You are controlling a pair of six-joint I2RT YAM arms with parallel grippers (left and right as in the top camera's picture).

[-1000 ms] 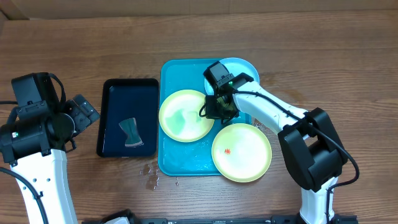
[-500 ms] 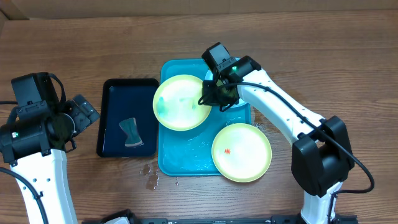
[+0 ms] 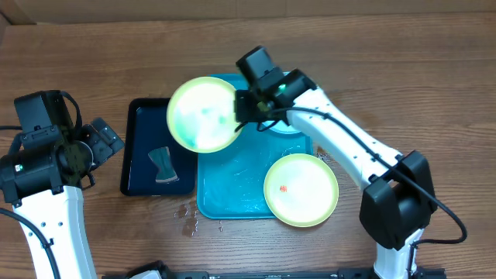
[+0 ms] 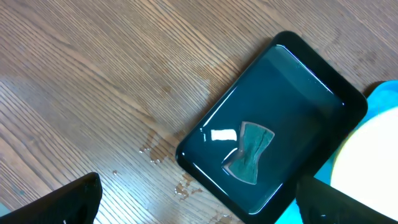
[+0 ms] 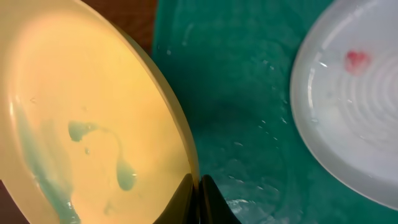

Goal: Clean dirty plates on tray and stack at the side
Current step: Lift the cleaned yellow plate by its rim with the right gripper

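Looks like a robotics lab bench to me, not a real kitchen. A white-and-black left robot arm (image 3: pixel 50 209) and a matching right robot arm (image 3: pixel 349 147) stand at the near edge of a brown wood-grain table (image 3: pixel 434 70). The right one holds up a pale yellow-green round plastic plate (image 3: pixel 201 115) over a turquoise-blue rectangular plastic tray (image 3: pixel 232 194), which sits beside a black rectangular tray (image 3: pixel 143 132).

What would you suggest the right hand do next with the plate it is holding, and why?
Probably carry the pale yellow-green plate a little to the left, fully over the black tray. The right hand pinches its rim, the plate shows blue-green smears, and it overlaps only the tray's right part.
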